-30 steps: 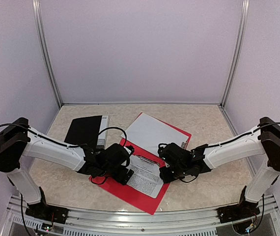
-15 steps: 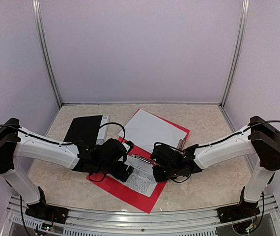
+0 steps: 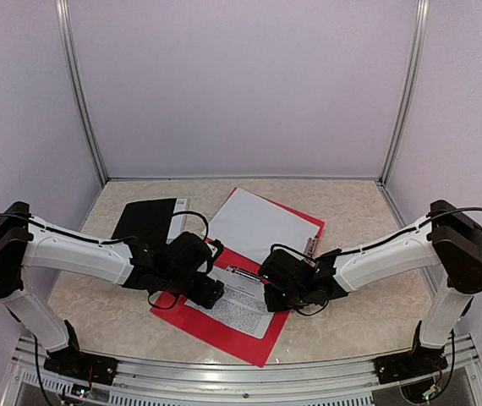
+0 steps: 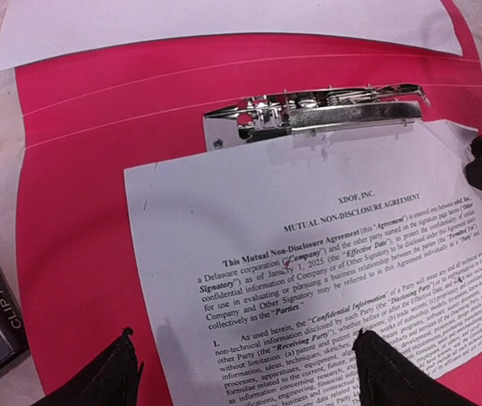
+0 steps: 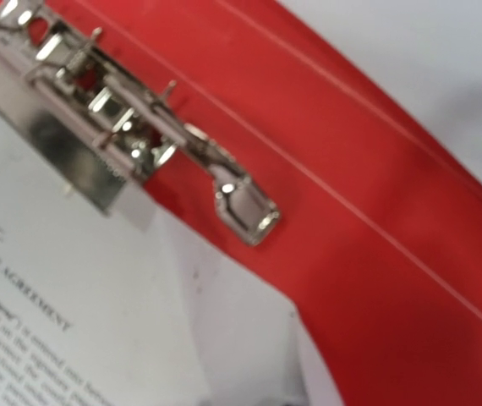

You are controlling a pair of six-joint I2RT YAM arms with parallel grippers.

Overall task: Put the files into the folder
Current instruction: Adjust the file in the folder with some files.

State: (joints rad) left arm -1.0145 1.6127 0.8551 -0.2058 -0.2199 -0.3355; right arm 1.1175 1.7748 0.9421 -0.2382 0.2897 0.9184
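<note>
Top view: we see red folder open. Printed sheet on near flap, blank sheet on far flap. Left gripper and right gripper flank printed sheet, likely to align it.
Left wrist: our left fingers spread wide, holding nothing. Sheet top edge at metal clip.
Right wrist: own fingers unseen, so we cannot tell grip.
</note>
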